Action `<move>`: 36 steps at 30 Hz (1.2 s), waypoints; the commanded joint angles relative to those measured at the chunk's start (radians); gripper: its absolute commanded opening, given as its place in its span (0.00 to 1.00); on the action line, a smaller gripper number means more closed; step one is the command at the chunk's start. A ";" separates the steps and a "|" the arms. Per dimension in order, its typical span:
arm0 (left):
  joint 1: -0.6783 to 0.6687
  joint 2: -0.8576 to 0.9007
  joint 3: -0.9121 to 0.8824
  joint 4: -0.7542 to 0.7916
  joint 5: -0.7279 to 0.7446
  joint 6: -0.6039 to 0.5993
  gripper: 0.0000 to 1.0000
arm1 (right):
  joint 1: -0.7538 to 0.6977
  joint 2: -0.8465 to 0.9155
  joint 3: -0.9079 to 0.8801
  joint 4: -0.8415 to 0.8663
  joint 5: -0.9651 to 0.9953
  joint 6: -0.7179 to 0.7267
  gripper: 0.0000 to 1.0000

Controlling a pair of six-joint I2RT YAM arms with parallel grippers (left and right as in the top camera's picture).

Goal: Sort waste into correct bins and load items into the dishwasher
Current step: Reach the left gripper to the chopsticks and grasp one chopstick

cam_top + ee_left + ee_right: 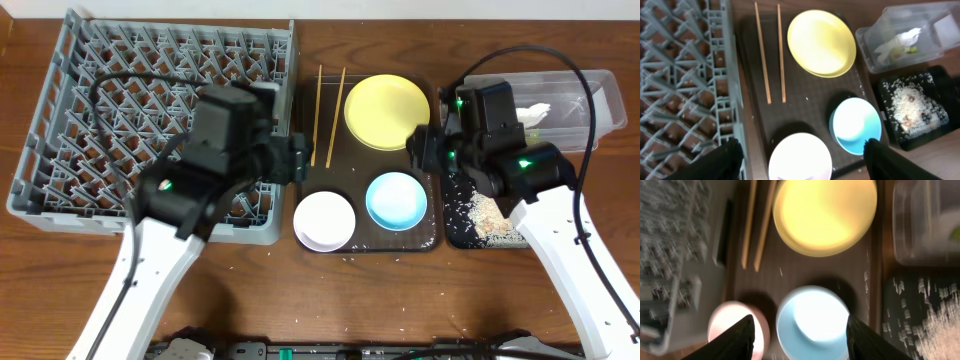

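My left gripper [802,161] hangs open over the rack's right wall, behind and left of the white bowl [800,157], with nothing between its fingers. My right gripper [800,340] is open by the yellow plate's right edge, behind the light blue bowl [812,320], in a blurred view. Both bowls, the yellow plate [385,110] and two chopsticks [325,105] lie on the brown tray [365,235]. The grey dish rack [150,110] stands at the left. At the right, the clear tub [590,100] holds a white napkin [535,115] and a bit of green wrapper [912,49]. The black tray [455,225] holds rice scraps [490,215].
Loose rice grains dot the brown tray and the wooden table [400,300] in front of it. The rack's wall borders the brown tray's left edge. Both arms reach in from the front edge, with cables arching over the rack and the clear tub.
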 commanded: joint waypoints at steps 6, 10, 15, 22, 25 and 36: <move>-0.119 0.214 0.021 0.127 -0.195 -0.005 0.61 | -0.005 0.001 0.012 -0.225 0.082 -0.007 0.12; -0.158 0.312 0.021 0.181 -0.218 -0.001 0.61 | -0.068 -0.003 0.012 -0.246 0.160 0.055 0.10; -0.172 0.424 0.021 0.230 -0.244 0.066 0.61 | -0.278 -0.029 0.012 -0.238 0.029 0.005 0.22; -0.160 0.555 0.021 0.372 -0.340 0.066 0.61 | -0.416 -0.033 0.012 -0.248 -0.028 -0.001 0.99; -0.161 0.606 0.021 0.436 -0.340 0.066 0.55 | -0.417 -0.032 0.012 -0.248 -0.028 -0.002 0.99; -0.129 0.772 0.021 0.559 -0.340 0.066 0.50 | -0.417 -0.032 0.012 -0.248 -0.028 -0.002 0.99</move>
